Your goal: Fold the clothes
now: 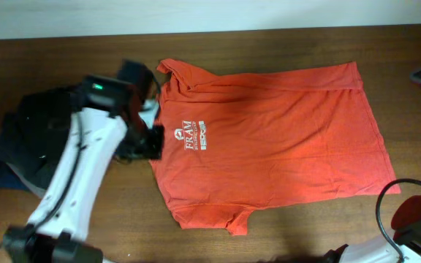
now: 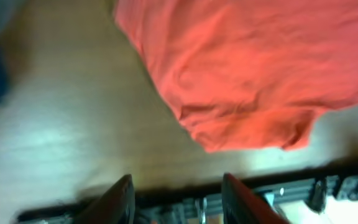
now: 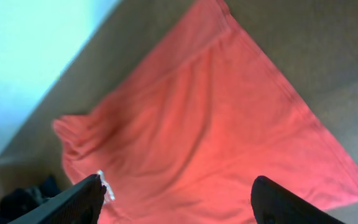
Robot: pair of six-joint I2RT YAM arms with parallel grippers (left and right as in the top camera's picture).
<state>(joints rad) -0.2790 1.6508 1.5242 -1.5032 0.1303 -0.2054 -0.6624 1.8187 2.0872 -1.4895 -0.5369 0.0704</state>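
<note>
T-shirt [image 1: 269, 139] is laid out flat on the table [image 1: 269, 44], collar end on the robot's left, hem on its right, sleeves a bit rumpled. The dark pile [image 1: 20, 139] of other clothes sits just beside the collar end.

The left claw [image 2: 178, 185] hangs at the collar side, fingers spread with nothing between them and the shirt just ahead of it. The right claw [image 3: 178, 183] is off by the hem corner, spread wide and empty too.

What could bite: pinching only the top layer would probably drag the shirt out of shape. The left claw also looks close enough to the dark pile to snag it. If the two claws lift unevenly, the fold would likely come out skewed.

No bins or baskets in view, so nothing to report there.
</note>
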